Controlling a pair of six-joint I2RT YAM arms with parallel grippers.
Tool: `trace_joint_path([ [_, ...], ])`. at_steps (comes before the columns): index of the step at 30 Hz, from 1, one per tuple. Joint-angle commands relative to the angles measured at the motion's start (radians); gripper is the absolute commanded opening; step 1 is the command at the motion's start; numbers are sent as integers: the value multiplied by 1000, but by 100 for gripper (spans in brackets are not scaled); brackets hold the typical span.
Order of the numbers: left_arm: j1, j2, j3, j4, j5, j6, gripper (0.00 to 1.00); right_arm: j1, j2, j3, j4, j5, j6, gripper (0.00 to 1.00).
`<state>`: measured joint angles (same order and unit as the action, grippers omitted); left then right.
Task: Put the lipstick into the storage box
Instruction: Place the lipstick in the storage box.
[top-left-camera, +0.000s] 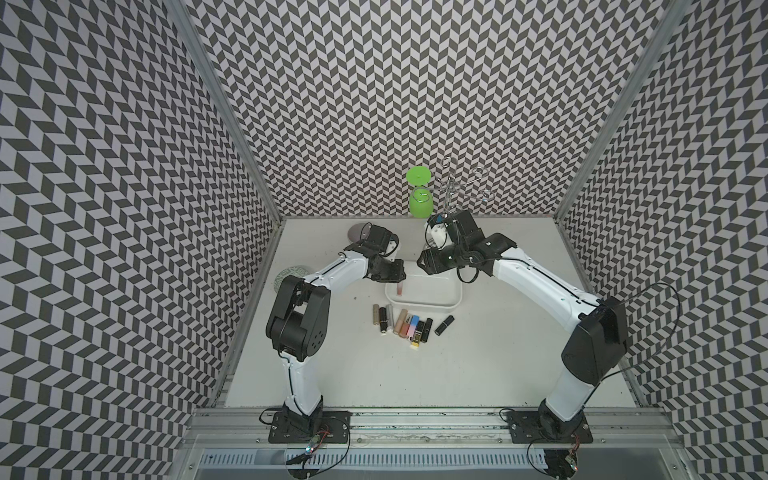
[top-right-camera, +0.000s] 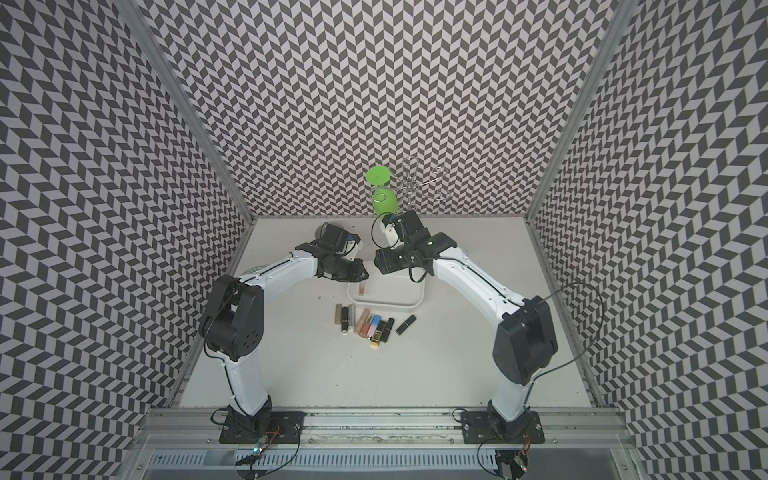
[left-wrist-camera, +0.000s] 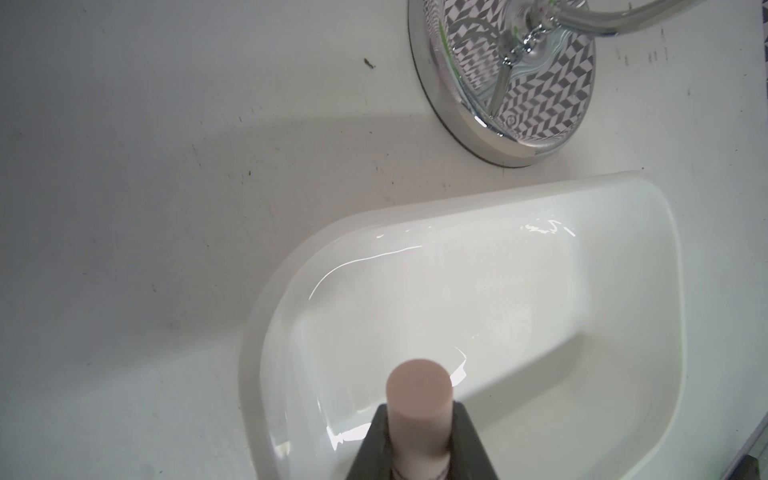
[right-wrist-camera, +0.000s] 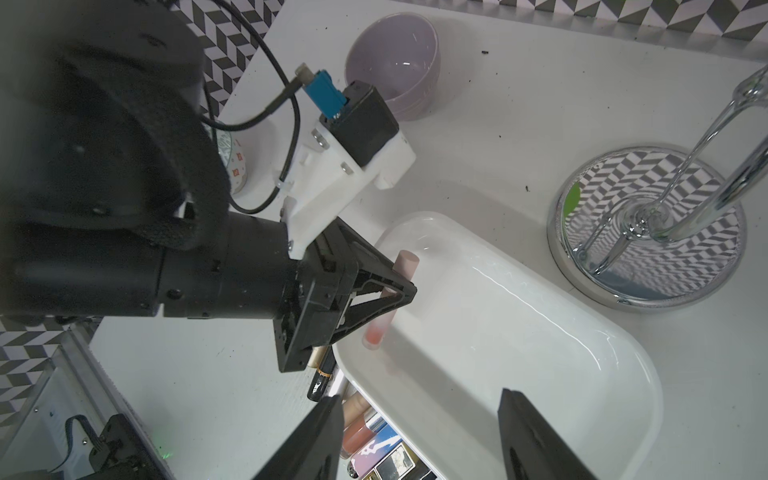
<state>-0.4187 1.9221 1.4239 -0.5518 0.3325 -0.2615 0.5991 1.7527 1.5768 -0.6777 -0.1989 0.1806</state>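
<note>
We hold a pale pink lipstick (right-wrist-camera: 405, 264) in the left fingers (left-wrist-camera: 370, 453), which are closed across its middle; we judge that grip keeps the tube from pivoting. It hangs cap up and steeply tilted at the left end of the box (right-wrist-camera: 519, 332). Its reddish base is already below the rim but seems just clear of the glossy floor. Placing it at that end probably saves room for the row of other lipsticks (top-left-camera: 405, 324) lying on the desk (top-left-camera: 374, 374) just in front of the box. The right fingers (right-wrist-camera: 316, 440) stand apart and empty above the box, well clear of the held tube, likely waiting without crowding the drop. We judge the release should come low, since a round tube could roll on that slick floor.
</note>
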Motion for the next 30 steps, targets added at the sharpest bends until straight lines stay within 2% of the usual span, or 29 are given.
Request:
trace_joint_path([
  [1,-9,21,38,-4,-24,27,5,-1,6,-70,33,-34,21,64],
  [6,-29,72,70,-7,-61,27,5,-1,11,-158,65,-60,31,64],
  [12,-42,131,121,-30,-109,30,5,-3,17,-251,148,-170,23,64],
  [16,-40,180,165,-68,-144,45,5,-11,31,-268,206,-229,30,64],
  [24,-40,235,217,-100,-172,48,5,-24,76,-260,270,-264,24,64],
  [26,-42,244,225,-104,-172,45,9,-29,89,-253,270,-273,24,64],
  [30,-42,250,236,-108,-175,43,25,-35,99,-252,276,-278,27,64],
])
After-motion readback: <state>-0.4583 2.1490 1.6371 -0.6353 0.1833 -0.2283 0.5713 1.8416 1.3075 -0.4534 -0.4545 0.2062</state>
